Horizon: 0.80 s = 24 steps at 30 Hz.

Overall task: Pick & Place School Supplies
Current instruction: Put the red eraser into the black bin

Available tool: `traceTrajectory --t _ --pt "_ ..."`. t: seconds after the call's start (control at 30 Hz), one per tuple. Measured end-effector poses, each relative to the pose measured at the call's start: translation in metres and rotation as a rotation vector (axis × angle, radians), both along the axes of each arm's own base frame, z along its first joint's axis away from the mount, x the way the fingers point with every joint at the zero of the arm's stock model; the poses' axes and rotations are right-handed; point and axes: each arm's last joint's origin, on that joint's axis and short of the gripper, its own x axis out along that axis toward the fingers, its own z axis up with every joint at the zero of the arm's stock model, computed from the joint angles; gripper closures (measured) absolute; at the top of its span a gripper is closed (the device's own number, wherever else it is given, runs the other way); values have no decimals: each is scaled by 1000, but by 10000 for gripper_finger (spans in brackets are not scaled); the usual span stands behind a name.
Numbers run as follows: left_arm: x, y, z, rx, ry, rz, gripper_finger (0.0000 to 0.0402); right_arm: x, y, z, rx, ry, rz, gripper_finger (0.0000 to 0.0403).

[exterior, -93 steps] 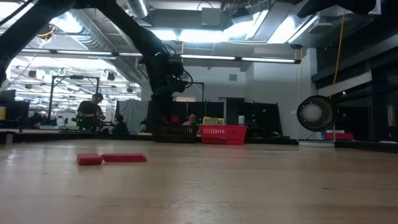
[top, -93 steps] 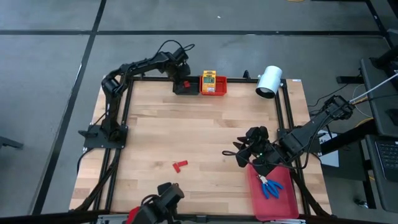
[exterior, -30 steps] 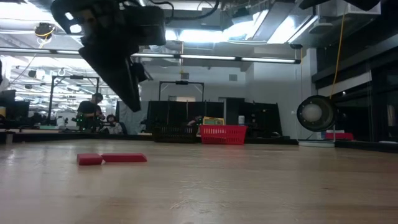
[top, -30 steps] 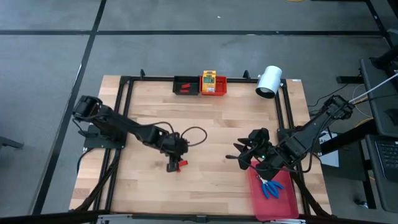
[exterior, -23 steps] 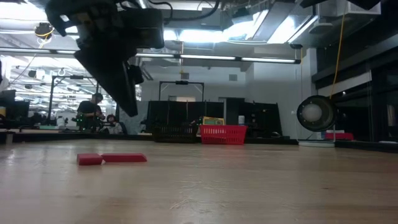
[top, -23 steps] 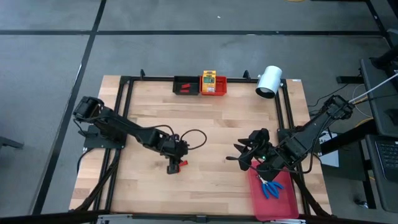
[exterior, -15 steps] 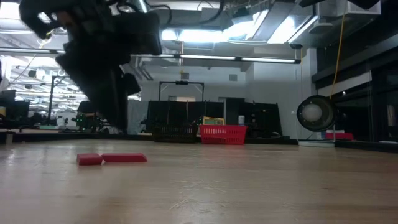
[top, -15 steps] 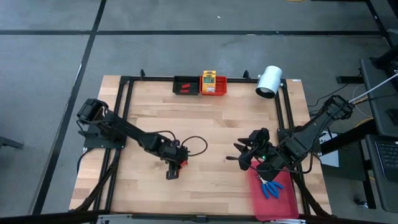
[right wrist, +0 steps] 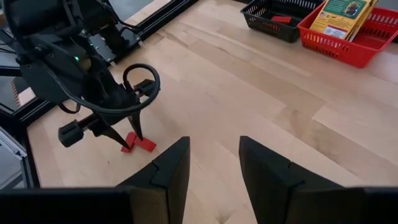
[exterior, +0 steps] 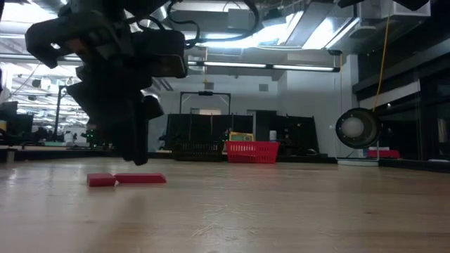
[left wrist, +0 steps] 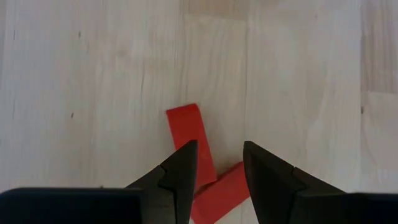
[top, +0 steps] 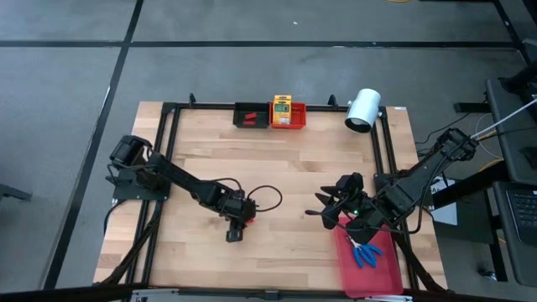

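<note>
The left gripper (left wrist: 215, 167) is being held open-jawed astride two red pieces (left wrist: 198, 149) on open tabletop (top: 294, 168); the right gripper (right wrist: 211, 163) is being kept open-jawed, well apart

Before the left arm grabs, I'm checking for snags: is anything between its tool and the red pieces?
Nothing visible: the left tool hangs open directly over the red pieces on bare table wood.

two red pieces (left wrist: 205, 168), one pair of pliers (top: 366, 251)
</note>
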Motion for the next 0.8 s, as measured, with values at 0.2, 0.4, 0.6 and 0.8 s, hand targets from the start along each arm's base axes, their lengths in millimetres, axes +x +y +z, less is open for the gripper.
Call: traceTrajectory --t 0.2,0.4,0.6,0.8 --pt "1 -1 -4 4 3 -12 276 0 0 0 3 -1 -2 262" --pt "5 0 -12 13 5 -18 276 0 0 0 5 -2 -4 262" --pt "7 3 -16 28 14 -26 276 0 0 0 7 -3 -4 262" --pt "9 14 -17 16 29 -28 277 0 0 0 7 -3 -5 262"
